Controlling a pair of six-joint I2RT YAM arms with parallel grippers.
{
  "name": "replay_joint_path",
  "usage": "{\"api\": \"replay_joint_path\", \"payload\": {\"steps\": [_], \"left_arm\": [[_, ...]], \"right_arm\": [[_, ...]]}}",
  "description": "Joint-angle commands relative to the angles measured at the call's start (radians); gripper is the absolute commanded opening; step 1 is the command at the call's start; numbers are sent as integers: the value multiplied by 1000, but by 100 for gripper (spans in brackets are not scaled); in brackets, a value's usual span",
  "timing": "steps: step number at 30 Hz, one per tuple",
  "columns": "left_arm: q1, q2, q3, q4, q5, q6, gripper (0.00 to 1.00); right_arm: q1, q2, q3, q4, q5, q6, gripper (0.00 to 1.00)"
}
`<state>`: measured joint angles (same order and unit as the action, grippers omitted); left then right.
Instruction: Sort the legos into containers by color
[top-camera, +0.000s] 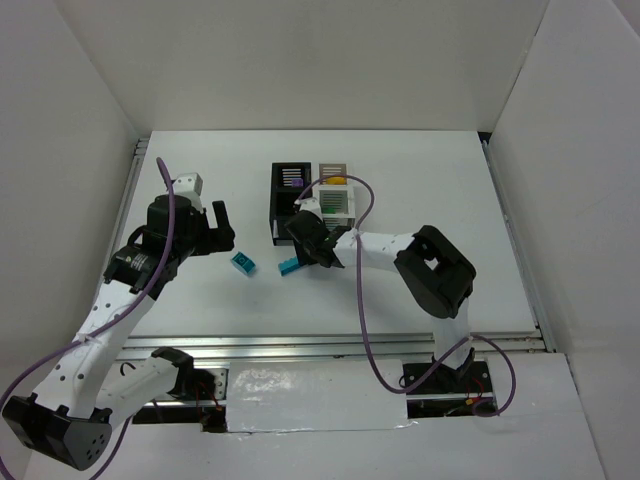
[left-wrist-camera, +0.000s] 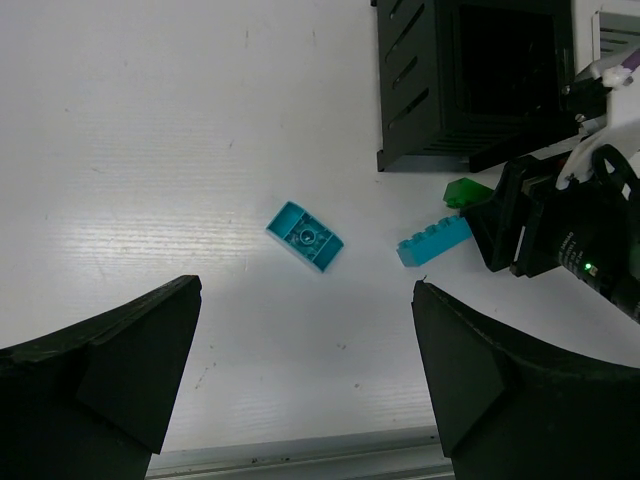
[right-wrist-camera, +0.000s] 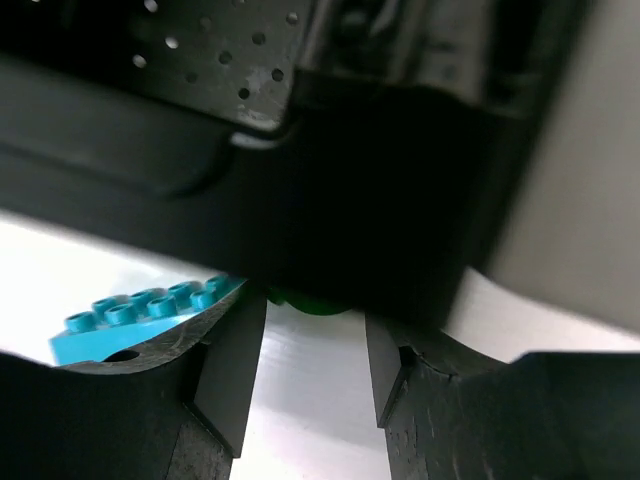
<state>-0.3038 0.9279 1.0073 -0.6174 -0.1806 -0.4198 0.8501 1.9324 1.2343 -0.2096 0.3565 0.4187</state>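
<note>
Right pincer nosing at a green brick beside the black box

The right pincer (right-wrist-camera: 315, 365) stands narrowly parted with nothing clamped. The green brick (right-wrist-camera: 305, 300) lies just past its tips at mid-frame, close under the wall of the black box (left-wrist-camera: 470, 80). The long teal brick (left-wrist-camera: 433, 241) sits against the finger at lower left of the wrist view, so closing could drag it along or pinch both colours together. The wall leaves little room, so a finger may jam there or shove the boxes (top-camera: 312, 190). The left pincer (left-wrist-camera: 305, 400) hangs wide and empty near the square teal brick (left-wrist-camera: 307, 236), which lies askew at the centre of its view and might squirt out of a grip.
</note>
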Motion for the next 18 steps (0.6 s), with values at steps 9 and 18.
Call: {"api": "replay_joint_path", "payload": {"steps": [9,18], "left_arm": [[5,-3,-12,42,21,21,99],[5,-1,-12,42,29,22,100]], "right_arm": [[-6,-15,5,76,-13,-38,52],[-5,-30,5,61,-2,-107,66]]}}
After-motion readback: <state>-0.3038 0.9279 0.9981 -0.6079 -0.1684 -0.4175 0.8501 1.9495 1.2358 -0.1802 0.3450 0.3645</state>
